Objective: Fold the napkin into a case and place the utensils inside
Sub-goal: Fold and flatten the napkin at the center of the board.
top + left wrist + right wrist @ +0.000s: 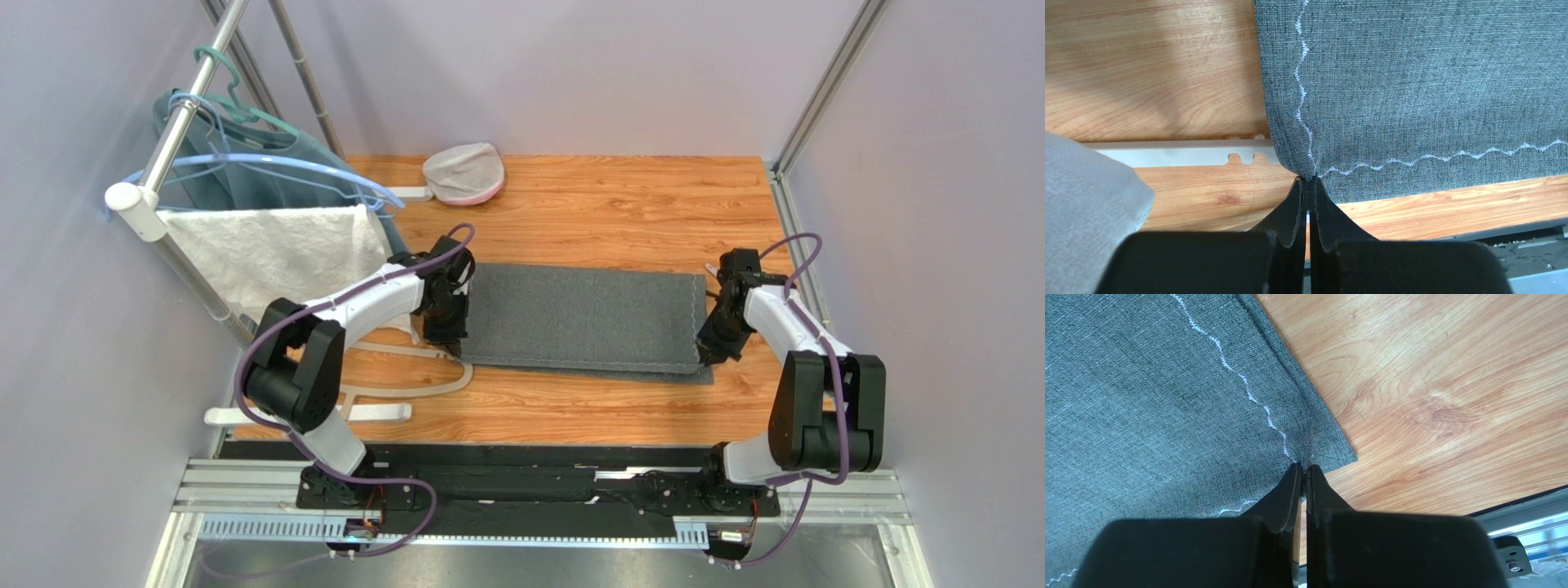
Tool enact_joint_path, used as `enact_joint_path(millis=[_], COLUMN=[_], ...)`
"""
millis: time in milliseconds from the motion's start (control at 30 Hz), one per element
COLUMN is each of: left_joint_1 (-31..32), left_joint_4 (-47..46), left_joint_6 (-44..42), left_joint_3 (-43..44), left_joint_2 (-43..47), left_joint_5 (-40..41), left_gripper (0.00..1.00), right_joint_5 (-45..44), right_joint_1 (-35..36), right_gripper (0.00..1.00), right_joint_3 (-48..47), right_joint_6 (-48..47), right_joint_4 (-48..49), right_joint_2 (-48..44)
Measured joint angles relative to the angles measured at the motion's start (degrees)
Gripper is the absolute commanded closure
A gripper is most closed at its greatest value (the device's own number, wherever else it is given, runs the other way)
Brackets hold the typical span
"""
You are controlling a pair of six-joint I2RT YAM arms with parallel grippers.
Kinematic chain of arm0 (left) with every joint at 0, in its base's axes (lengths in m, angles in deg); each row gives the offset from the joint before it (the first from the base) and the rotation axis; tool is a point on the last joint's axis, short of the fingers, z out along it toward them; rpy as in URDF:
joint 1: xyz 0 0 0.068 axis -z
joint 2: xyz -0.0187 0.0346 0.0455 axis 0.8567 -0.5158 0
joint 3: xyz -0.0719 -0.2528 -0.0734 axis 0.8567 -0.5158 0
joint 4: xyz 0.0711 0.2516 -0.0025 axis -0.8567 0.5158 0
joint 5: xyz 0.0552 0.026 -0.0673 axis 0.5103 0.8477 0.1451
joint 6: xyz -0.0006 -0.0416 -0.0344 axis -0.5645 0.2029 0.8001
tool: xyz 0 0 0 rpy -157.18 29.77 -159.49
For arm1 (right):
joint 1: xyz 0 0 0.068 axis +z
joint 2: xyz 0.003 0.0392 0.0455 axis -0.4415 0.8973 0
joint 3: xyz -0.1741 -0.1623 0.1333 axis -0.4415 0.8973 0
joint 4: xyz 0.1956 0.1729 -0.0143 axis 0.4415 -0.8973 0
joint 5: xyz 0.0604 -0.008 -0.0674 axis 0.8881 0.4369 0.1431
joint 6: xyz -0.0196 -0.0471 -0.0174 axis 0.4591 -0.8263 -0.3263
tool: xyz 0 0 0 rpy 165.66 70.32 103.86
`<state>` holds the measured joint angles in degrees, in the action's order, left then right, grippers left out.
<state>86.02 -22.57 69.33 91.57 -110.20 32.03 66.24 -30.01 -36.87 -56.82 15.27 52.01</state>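
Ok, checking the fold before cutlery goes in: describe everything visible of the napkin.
The napkin is dark grey woven cloth with pale wavy stitching near its edges. It lies on the wooden table as a long rectangle, apparently folded, a lower layer showing at the near edge. The left pincer and right pincer each pinch a near corner.

Bright, even light fills the top view; we see only a thin soft shadow along the near edge of the dark grey woven napkin (pixel 583 319). Left of it in the left wrist view, the orange-brown wooden tabletop (pixel 1168 73) carries a pale glare patch, and a light grey cloth (pixel 1088 214) is blurred. The napkin's weave is sharp; the black left gripper (pixel 1310 182) and black right gripper (pixel 1303 468) soften nearest the lens.
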Motion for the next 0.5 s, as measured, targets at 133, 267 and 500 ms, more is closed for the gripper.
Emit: enact_joint_path(millis=[133,267,500], left_joint_1=[0.0,0.0,0.1], left_joint_4=[-0.5,-0.9,-1.5], left_joint_6=[0.5,0.9,1.7], left_joint_3=[0.0,0.0,0.0], left_joint_2=[-1.0,-1.9,-2.2], left_joint_5=[0.3,0.7,1.8], left_gripper=[1.00,1.00,1.00], right_joint_5=[0.0,0.0,0.0], right_joint_1=[0.0,0.0,0.0], right_gripper=[0.97,0.96,0.93], right_joint_3=[0.4,0.6,0.7], right_joint_6=[0.0,0.0,0.2], right_joint_4=[0.8,1.5,2.0], right_joint_2=[1.1,2.2,2.6])
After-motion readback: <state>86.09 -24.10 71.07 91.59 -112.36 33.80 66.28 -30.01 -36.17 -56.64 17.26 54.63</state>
